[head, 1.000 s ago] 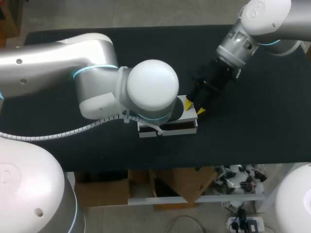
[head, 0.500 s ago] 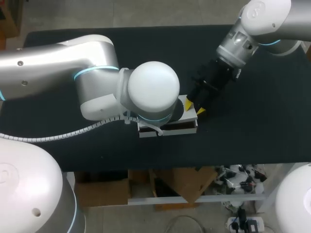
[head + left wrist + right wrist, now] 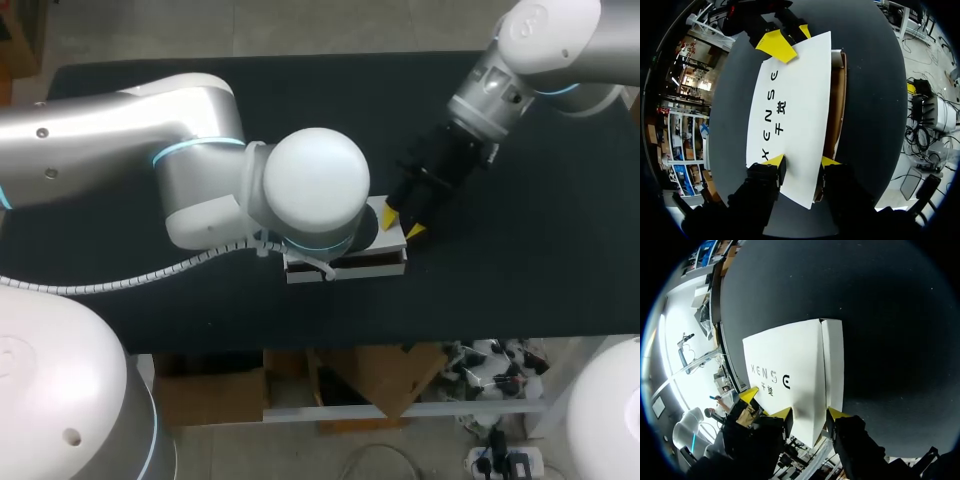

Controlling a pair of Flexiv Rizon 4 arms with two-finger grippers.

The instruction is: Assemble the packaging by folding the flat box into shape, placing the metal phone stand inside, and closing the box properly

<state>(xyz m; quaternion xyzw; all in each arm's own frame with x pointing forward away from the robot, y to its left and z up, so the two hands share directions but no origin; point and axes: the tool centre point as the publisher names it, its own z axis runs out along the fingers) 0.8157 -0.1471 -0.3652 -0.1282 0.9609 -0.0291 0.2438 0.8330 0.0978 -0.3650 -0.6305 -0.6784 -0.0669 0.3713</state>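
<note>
Nearest the robot's side of the black table (image 3: 520, 290), the left arm (image 3: 200, 180) enters from the left and bends over the middle, its bulky wrist joint covering most of the white box (image 3: 392, 262). The box lies flat on the table near the front edge, its long side along that edge, with a strip of brown inner wall (image 3: 365, 262) showing on its front face. A white corrugated hose (image 3: 130, 272) runs along the left arm. The left gripper (image 3: 802, 161) is hidden from above. Its own wrist view shows it pointing down at one end of the box, fingers spread, with the printed white lid (image 3: 795, 100) running between them. One yellow tip rests on the lid's surface near its corner and the other stands beside the brown inner wall, so the gripper reads as open, not clamped. At the far end of the lid, the right gripper (image 3: 400, 221) meets the box's right-hand end. Its fingers are likewise spread, with the end of the lid and a narrow white side flap (image 3: 834, 365) lying between the yellow tips. One tip is at the lid's edge, and contact by the other cannot be confirmed, so it too is recorded as open. The right arm (image 3: 540, 50) leads back to the table's far right corner.
</note>
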